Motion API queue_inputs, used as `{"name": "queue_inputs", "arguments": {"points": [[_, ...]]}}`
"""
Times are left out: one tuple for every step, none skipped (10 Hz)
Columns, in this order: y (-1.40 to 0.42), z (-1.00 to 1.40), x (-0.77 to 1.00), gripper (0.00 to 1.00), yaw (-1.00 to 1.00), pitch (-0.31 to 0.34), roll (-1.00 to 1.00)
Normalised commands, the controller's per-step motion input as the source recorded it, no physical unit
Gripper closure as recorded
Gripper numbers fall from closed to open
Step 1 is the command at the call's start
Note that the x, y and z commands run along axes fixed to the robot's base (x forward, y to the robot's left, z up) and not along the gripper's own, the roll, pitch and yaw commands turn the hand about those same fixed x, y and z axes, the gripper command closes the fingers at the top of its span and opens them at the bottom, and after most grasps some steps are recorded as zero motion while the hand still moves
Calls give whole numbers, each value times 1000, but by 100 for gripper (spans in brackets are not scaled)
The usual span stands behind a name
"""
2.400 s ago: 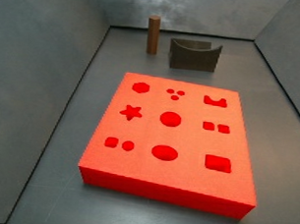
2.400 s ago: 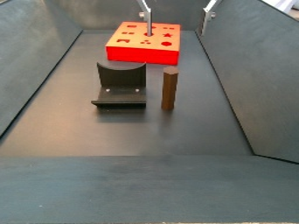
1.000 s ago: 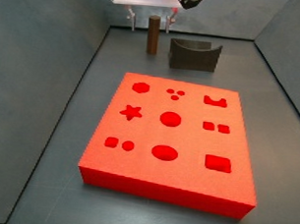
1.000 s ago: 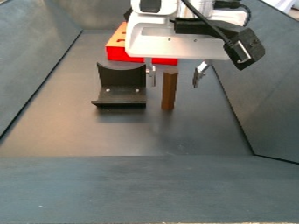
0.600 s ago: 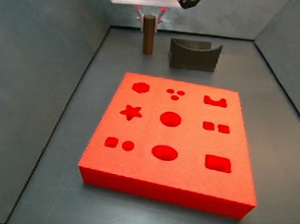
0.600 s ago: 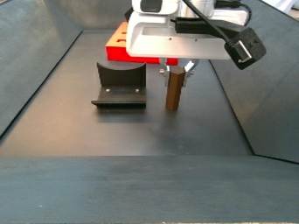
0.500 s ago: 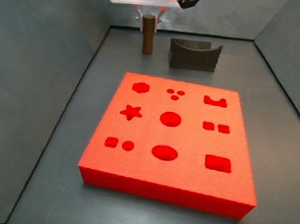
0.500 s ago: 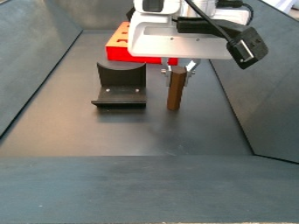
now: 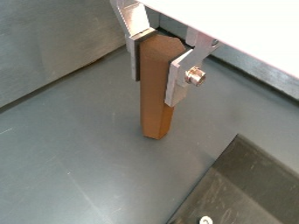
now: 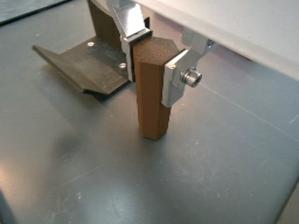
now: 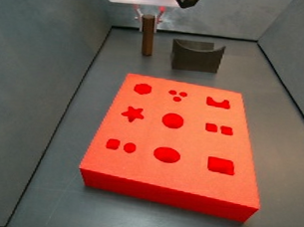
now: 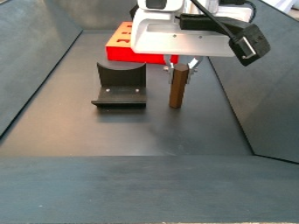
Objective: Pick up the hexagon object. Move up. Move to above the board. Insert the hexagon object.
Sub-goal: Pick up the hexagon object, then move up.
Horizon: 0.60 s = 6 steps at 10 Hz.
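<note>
The hexagon object is a slim brown peg [image 9: 155, 105], upright, with its foot at or just above the grey floor. My gripper [image 9: 156, 70] is shut on the peg's upper end, one silver finger on each side, as both wrist views show [image 10: 153, 68]. In a side view the gripper [image 11: 150, 15] and peg [image 11: 147, 35] are at the far end of the bin, beyond the red board [image 11: 193, 139]. In a side view the peg [image 12: 179, 87] hangs under the gripper [image 12: 179, 66], with the board [image 12: 117, 48] partly hidden behind.
A dark grey block with a curved notch [image 11: 196, 55] stands beside the peg and shows in a side view [image 12: 121, 86] and in both wrist views [image 10: 82, 63] [image 9: 246, 188]. Grey sloping walls enclose the bin.
The gripper came down over the peg with its fingers open, then shut on it. Over the last half second gripper and peg have shifted only slightly, perhaps a little upward.
</note>
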Motion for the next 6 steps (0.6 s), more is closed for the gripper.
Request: {"name": "queue_inputs", "arguments": {"points": [[0, 0, 0, 100, 0, 0, 0], [0, 0, 0, 100, 0, 0, 0], [0, 833, 0, 100, 0, 0, 0], [-19, 793, -89, 100, 25, 33, -7], [-16, 690, -88, 100, 24, 40, -4], [-9, 554, -58, 100, 21, 36, 3]]}}
